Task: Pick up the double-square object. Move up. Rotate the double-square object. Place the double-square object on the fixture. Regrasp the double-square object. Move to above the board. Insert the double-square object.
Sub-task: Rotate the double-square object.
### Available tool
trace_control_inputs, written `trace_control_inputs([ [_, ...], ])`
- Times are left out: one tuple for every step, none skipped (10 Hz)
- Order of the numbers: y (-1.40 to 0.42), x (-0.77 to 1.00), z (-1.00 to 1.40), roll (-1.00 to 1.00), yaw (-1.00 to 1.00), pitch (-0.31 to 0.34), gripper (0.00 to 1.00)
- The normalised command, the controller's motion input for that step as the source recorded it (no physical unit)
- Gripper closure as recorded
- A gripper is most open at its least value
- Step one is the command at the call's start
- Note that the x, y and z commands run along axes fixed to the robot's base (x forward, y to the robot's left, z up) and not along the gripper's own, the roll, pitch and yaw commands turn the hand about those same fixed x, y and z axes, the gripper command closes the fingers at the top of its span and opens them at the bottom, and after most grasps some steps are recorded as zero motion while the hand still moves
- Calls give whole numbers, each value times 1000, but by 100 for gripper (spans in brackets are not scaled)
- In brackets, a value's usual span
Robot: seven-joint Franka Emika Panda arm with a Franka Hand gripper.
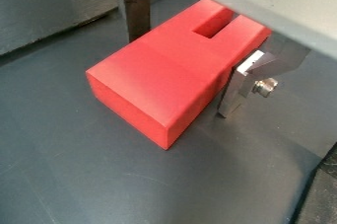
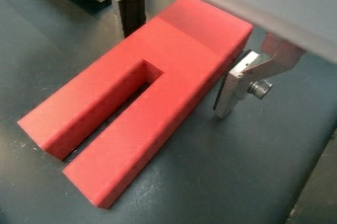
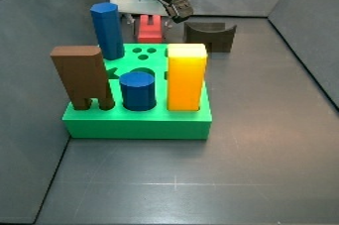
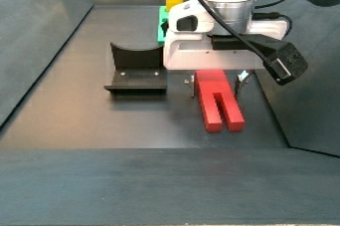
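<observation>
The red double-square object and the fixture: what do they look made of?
The double-square object looks like matte moulded or printed plastic: even red, sharp edges, no grain. The fixture seems dark matte plastic too, though it is too dim to be sure. The tool straddles the red piece with silver metal fingers.

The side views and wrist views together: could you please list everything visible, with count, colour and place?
double-square object: 1, red, flat on the dark floor beside the fixture, between the fingers.
fixture: 1, dark brown, on the floor behind the board.
board: 1, bright green, mid-floor.
cylinders: 2, blue, upright in the board.
rectangular block: 1, yellow-orange, upright in the board.
arch-legged block: 1, brown, upright in the board.
gripper: 1, white and silver, low over the red object, fingers straddling it.
</observation>
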Motion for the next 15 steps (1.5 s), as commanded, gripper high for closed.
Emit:
trace_control_inputs([
  [20,23,-170,-171,-3,-58,0],
  [20,23,-170,-171,-3,-58,0],
  [20,23,-170,-171,-3,-58,0],
  [20,23,-170,-171,-3,-58,0],
  [20,23,-170,-171,-3,-58,0],
  [20,23,-170,-171,-3,-58,0],
  [20,23,-170,-171,-3,-58,0],
  [20,23,-170,-171,-3,-58,0],
  [20,23,-170,-171,-3,-58,0],
  [20,23,-170,-171,-3,-58,0],
  [20,23,-170,-171,-3,-58,0],
  [20,23,-170,-171,-3,-58,0],
  [20,23,-170,-171,-3,-58,0],
  [20,23,-170,-171,-3,-58,0],
  [20,23,-170,-171,-3,-58,0],
])
